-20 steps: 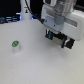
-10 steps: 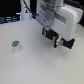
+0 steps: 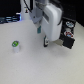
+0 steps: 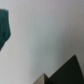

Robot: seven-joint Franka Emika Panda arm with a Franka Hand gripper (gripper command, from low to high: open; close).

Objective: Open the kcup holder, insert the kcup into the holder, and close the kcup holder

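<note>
The kcup [image 3: 16, 45], a small white pod with a green top, stands upright on the white table at the exterior view's left. My gripper [image 3: 45, 42] hangs under the white arm, between the kcup and the kcup holder [image 3: 68, 39], and its fingers look apart and empty. The kcup holder is a black box at the exterior view's right, partly hidden by the arm. I cannot tell how its drawers stand. In the wrist view a blurred green patch, probably the kcup [image 4: 4, 26], sits at one edge, and dark fingertips [image 4: 70, 71] show at another.
The white table [image 3: 35, 65] fills most of the view. Dark objects [image 3: 10, 19] and a small orange-topped item [image 3: 20, 16] stand along its far edge.
The arm and gripper have moved toward the exterior view's left, away from the kcup holder and closer to the kcup. The kcup has not moved.
</note>
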